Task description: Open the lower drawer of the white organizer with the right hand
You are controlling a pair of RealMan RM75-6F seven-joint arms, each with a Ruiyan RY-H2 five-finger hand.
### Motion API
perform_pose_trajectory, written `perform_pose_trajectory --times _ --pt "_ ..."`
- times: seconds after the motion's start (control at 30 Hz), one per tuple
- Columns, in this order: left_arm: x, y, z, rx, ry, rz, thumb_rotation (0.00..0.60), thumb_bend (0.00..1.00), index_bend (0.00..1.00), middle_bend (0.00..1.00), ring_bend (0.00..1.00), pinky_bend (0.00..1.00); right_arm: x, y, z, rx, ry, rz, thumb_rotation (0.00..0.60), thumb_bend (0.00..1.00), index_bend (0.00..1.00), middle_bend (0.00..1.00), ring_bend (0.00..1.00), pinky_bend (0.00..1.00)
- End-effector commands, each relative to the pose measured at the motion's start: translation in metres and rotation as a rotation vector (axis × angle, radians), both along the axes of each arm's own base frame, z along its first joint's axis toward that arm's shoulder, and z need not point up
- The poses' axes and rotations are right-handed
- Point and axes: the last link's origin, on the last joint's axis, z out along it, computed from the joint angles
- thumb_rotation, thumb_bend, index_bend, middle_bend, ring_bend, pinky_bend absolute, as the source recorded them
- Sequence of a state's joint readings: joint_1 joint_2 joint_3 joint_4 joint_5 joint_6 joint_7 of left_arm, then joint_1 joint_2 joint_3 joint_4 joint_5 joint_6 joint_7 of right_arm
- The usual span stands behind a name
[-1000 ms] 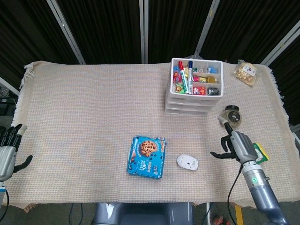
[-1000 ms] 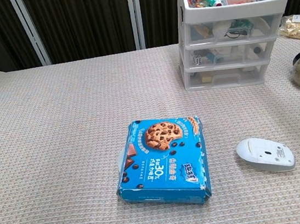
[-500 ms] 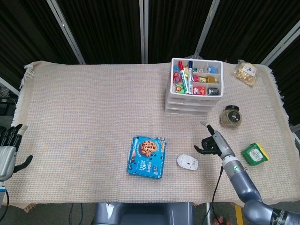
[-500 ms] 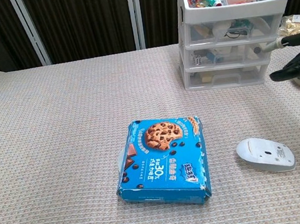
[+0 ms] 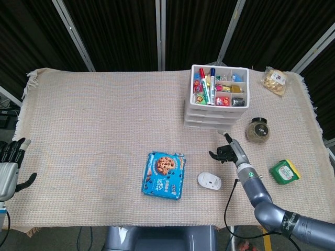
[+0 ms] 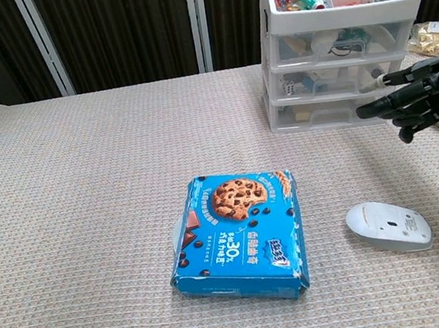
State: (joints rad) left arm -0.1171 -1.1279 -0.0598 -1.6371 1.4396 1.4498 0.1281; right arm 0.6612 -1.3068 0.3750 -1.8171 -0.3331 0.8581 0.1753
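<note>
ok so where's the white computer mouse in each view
Head view: the white computer mouse lies low and right of centre, just right of the blue cookie box.
Chest view: the mouse sits at the lower right, again right of the cookie box.
Shared landmark: the white organizer, farther back on the table than the mouse in both views.

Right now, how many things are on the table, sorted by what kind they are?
Snack packs: 2, cookie box and snack bag
Organizers: 1, white organizer
Jars: 1, jar
Computer mice: 1, mouse
Green packets: 1, green packet
Total: 6
</note>
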Motion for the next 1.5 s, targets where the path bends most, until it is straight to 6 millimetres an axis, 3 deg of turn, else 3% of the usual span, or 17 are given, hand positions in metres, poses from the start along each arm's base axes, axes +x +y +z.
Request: perform_pose_trajectory --times 0.03,0.27,0.6,0.93,1.5 --pt "0.000 0.001 0.000 -0.001 0.000 0.001 0.600 0.30 0.01 0.00 0.00 0.00 0.002 -0.005 -0.009 -0.012 -0.028 -0.027 0.600 0.25 0.14 0.84 0.88 0.69" --pt "0.000 0.001 0.000 -0.002 -0.001 0.002 0.600 0.30 0.01 0.00 0.00 0.00 0.005 -0.015 -0.027 -0.051 -0.106 -0.077 0.600 0.25 0.17 0.84 0.88 0.69" --pt "0.000 0.001 0.000 -0.003 -0.003 0.001 0.600 0.30 0.01 0.00 0.00 0.00 0.007 -0.021 -0.037 -0.082 -0.120 -0.083 0.600 0.26 0.19 0.84 0.88 0.69" --pt "0.000 0.001 0.000 -0.003 -0.003 0.000 0.600 0.30 0.01 0.00 0.00 0.00 0.007 -0.030 -0.049 -0.137 -0.267 -0.181 0.600 0.27 0.19 0.84 0.88 0.68" --pt "0.000 0.001 0.000 -0.002 -0.001 -0.001 0.600 0.31 0.01 0.00 0.00 0.00 0.003 -0.042 -0.047 -0.177 -0.378 -0.283 0.600 0.29 0.21 0.84 0.88 0.68"
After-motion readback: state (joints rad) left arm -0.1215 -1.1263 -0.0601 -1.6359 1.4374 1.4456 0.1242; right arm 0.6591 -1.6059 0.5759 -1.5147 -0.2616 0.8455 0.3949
